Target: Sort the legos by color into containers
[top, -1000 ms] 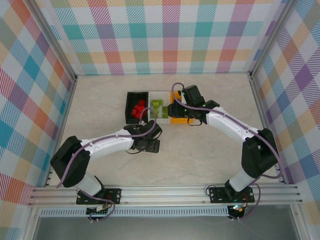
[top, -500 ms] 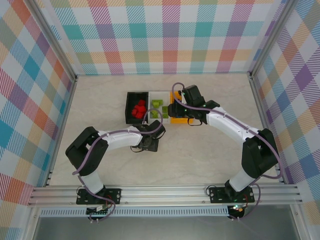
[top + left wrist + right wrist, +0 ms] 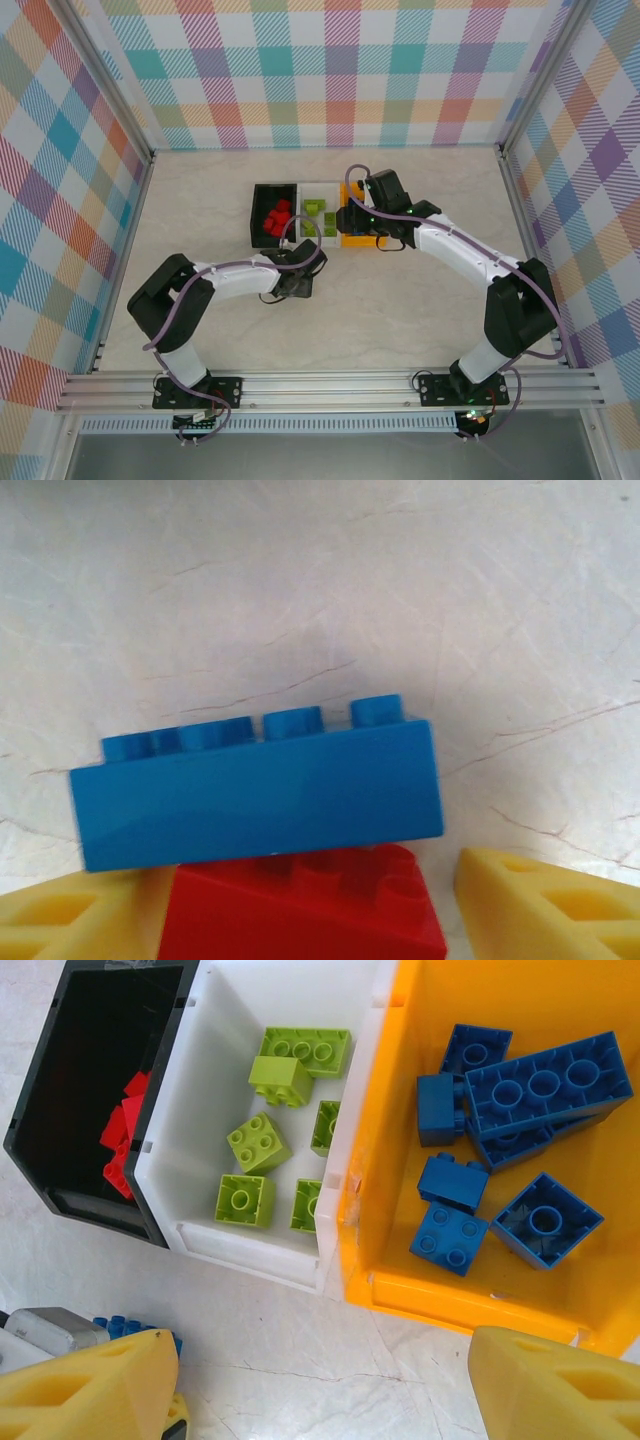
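Settling of left arm: over the last second its elbow has folded in toward the middle of the tabletop (image 3: 300, 580). The left end effector (image 3: 312, 905) has come down and shifted a little sideways, just on the near side of the bins. In the last half second nothing visibly shifts.
Left end effector state: its fingers (image 3: 80, 915) stand either side of a red brick (image 3: 300, 915). The left finger touches the brick, and a sliver of tabletop shows beside the right finger. Whether the brick is clamped cannot be told.
Loose bricks: a blue brick (image 3: 260, 800) lies just beyond the red brick and overlaps it in the wrist view. Whether the two are pressed together cannot be told.
Right end effector (image 3: 320, 1350): unchanged over the second, it hovers over the orange-yellow bin with fingers wide apart and nothing between them.
Black bin (image 3: 75, 1205): left of the row, holding red legos (image 3: 122, 1140).
White bin (image 3: 250, 1250): middle of the row, holding lime green legos (image 3: 258, 1143).
Orange-yellow bin (image 3: 450, 1295): right of the row, holding blue legos (image 3: 540, 1085).
Meaning for task: judged nearly complete, with these two bricks the only strays seen. The left arm's pause reads as lining up a pick.
Risk: the two colours lie together, so a careless grasp could carry both into one bin.
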Controlling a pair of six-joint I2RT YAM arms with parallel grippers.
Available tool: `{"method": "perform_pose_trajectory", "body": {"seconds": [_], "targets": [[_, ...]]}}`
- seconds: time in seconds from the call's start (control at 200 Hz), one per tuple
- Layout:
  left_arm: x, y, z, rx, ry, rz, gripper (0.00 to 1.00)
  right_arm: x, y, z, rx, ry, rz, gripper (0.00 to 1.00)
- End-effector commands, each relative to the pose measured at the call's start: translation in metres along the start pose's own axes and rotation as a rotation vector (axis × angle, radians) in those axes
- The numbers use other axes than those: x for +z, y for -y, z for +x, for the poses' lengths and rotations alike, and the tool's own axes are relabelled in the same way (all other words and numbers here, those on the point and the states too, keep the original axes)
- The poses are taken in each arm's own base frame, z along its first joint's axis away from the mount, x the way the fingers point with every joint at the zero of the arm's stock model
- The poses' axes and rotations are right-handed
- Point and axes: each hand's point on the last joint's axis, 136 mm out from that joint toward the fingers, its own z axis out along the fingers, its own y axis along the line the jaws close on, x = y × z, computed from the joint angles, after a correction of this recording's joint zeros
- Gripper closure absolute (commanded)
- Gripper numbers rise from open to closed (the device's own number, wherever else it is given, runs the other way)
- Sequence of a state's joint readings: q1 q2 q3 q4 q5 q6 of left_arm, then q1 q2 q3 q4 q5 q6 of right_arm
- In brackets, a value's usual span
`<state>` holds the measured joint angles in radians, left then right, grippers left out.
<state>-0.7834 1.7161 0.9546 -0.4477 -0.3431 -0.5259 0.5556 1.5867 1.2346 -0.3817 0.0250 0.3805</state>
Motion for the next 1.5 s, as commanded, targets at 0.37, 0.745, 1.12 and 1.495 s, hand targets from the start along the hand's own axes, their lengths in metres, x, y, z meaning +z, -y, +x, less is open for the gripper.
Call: {"method": "perform_pose_trajectory", "body": {"seconds": [0.37,0.745,1.12,1.495], "targets": [[-0.032,-0.009,-0.008,-0.062,0.042,0.046,0.45,-0.011,-0.002,-0.010,0.013,0.042,-0.018,0.23],[-0.085,-0.027,-0.055,-0.129,0.124,0.098,0.42,-0.010,-0.001,-0.005,0.021,0.031,-0.023,0.23],[-0.085,-0.012,-0.048,-0.100,0.064,0.162,0.15,-0.009,0.002,0.002,0.015,0.019,-0.015,0.23],[-0.044,0.025,0.038,0.024,-0.131,0.168,0.10,-0.005,0.004,0.004,0.022,0.015,-0.012,0.23]]}}
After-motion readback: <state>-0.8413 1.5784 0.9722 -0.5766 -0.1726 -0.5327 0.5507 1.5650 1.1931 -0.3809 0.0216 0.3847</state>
